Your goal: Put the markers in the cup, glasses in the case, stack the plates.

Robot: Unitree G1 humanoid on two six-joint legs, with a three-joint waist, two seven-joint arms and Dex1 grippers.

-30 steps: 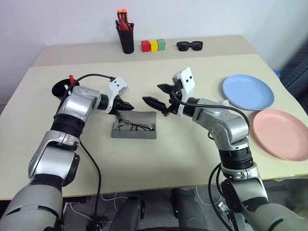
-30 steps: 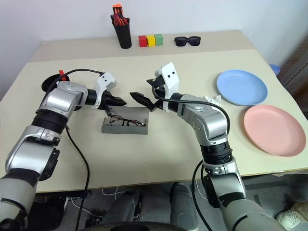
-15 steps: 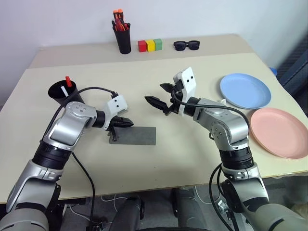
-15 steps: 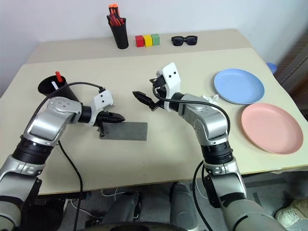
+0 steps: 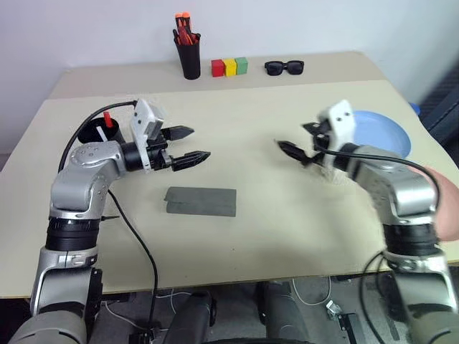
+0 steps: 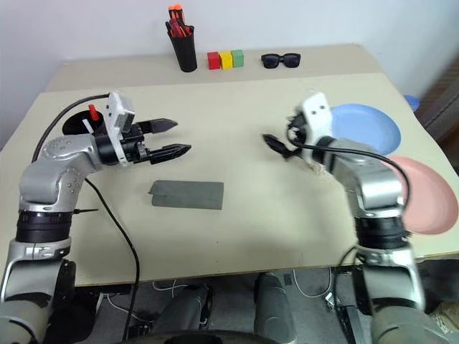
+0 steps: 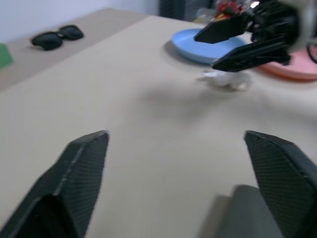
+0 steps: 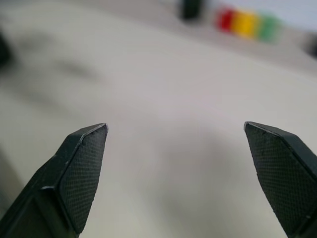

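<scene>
Lying shut on the table [image 5: 287,229], the case [image 5: 200,201] sits below the left gripper [image 5: 188,144]; both grippers' jaws gape, the right gripper [image 5: 297,141] beside the blue plate [image 5: 391,132].

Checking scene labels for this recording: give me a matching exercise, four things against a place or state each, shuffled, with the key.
Things:
1. case
2. cup
3. blue plate
4. sunglasses

Places or states:
A. at the table's far edge, beside the coloured blocks
B. lid shut, lying flat mid-table
C. on the robot's right, next to the pink plate
D. on the robot's left, with markers standing in it

Pairs: 1-B, 2-D, 3-C, 4-A
</scene>
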